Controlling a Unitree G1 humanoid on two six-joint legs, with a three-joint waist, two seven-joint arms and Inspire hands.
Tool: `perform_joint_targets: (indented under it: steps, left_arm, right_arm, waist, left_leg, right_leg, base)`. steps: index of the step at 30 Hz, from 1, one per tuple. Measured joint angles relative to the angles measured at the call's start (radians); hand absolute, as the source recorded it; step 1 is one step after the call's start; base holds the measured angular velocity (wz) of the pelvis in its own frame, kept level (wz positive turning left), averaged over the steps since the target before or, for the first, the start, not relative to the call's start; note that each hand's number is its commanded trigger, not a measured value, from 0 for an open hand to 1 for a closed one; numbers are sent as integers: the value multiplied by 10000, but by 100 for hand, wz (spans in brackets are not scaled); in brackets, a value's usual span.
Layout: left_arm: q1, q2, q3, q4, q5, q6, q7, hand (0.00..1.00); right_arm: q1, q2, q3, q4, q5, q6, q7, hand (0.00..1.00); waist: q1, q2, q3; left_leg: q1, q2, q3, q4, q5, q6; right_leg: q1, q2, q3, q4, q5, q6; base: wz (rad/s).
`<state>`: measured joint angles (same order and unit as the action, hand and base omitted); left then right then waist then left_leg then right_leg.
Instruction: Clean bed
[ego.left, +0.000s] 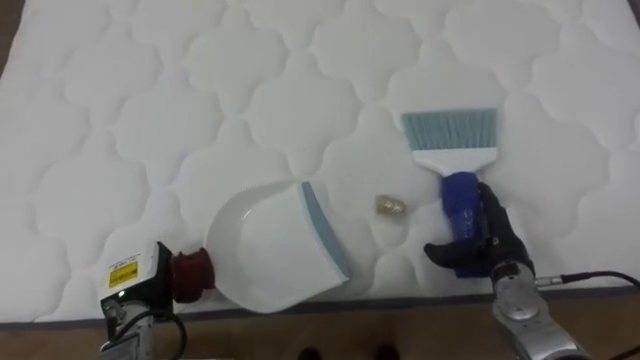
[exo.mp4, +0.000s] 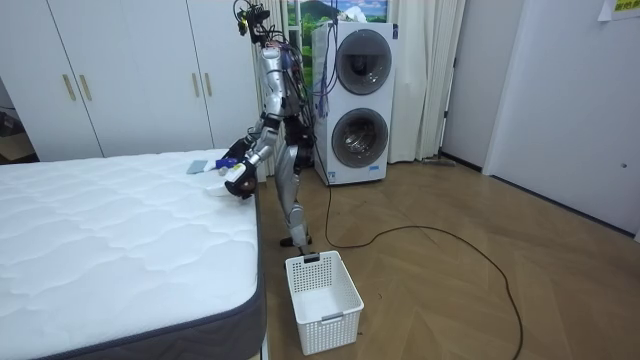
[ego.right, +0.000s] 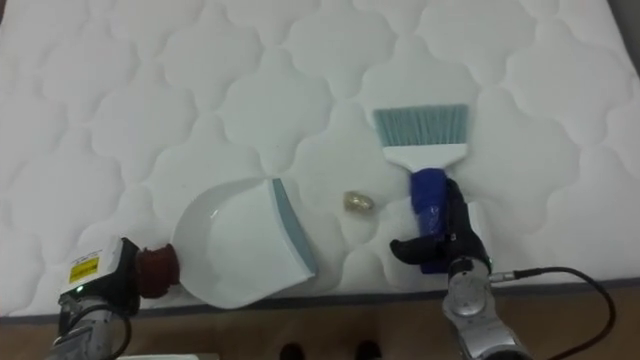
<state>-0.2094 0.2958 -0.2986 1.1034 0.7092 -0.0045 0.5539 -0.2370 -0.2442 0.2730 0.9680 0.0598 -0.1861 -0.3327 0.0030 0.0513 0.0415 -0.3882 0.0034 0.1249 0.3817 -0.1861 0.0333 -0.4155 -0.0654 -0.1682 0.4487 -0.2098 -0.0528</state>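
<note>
1. Far left: the left hand (ego.left: 138, 288) sits at the near edge of the bed (ego.left: 150, 100), right behind the dustpan's red handle (ego.left: 190, 275). The handle butts up against it, but whether the hand is clamped on I cannot tell.
2. The dustpan (ego.left: 265, 255) lies on the bed with its grey lip (ego.left: 325, 230) turned right. The mouth faces the dirt, ready to take a sweep.
3. Just right of the dustpan's lip, not touching it, lies a small tan scrap (ego.left: 390, 206). It's the one bit of litter, and it's the target!
4. Further right of the dustpan, past the scrap, lies the brush (ego.left: 452, 150), with its bristles (ego.left: 450, 128) pointing away from the robot. It sits on the far side of the scrap from the pan, so a leftward stroke should drive the scrap to the lip.
5. The right hand (ego.left: 478, 245) has dark fingers open round the brush's blue handle (ego.left: 460, 195), with the thumb on the dustpan side. That is not yet a firm wrap for steering.
6. My read: the sweep is set up but not yet made.
7. In the room view, a white basket (exo.mp4: 322, 300) stands on the floor, below the dustpan and to the room view's right. It is probably there for emptying the pan.
</note>
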Motion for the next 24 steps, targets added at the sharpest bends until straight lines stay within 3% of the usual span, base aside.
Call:
perform_joint_targets:
  steps: [5, 14, 23, 24]
  left_arm:
    - [18, -2, 0, -20, -9, 37, -13, 100]
    - [-86, -6, 4, -26, 3, 287, -196, 100]
    - [-196, -4, 7, -55, -5, 415, -194, 100]
    - [-188, -4, 7, -54, -6, 423, -188, 100]
  right_arm:
    - [-59, -35, -16, 127, -291, 53, 81, 0]
    - [-1011, -26, 87, 1290, -294, 225, 161, 0]
    - [-1172, -136, 86, 1555, -291, 371, 15, 0]
    - [-1171, -147, 86, 1554, -294, 401, -55, 61]
  waist:
    - [10, 5, -1]
    - [80, 18, 9]
    - [234, 18, 13]
    - [275, 16, 14]
  left_leg:
    - [-25, 4, 14, 14, 2, 4]
    - [-107, -49, -5, 198, 1, 13]
    - [-403, -164, -204, 574, -18, 36]
    - [-456, -162, -218, 626, -20, 40]
  right_leg:
    - [1, -22, -76, 29, -1, 1]
    - [-126, -218, -361, 379, -159, -52]
    - [-392, -425, -522, 910, -346, -71]
    - [-422, -427, -538, 928, -346, -71]
  base:
    - [3]
    - [3]
    - [8]
    - [7]
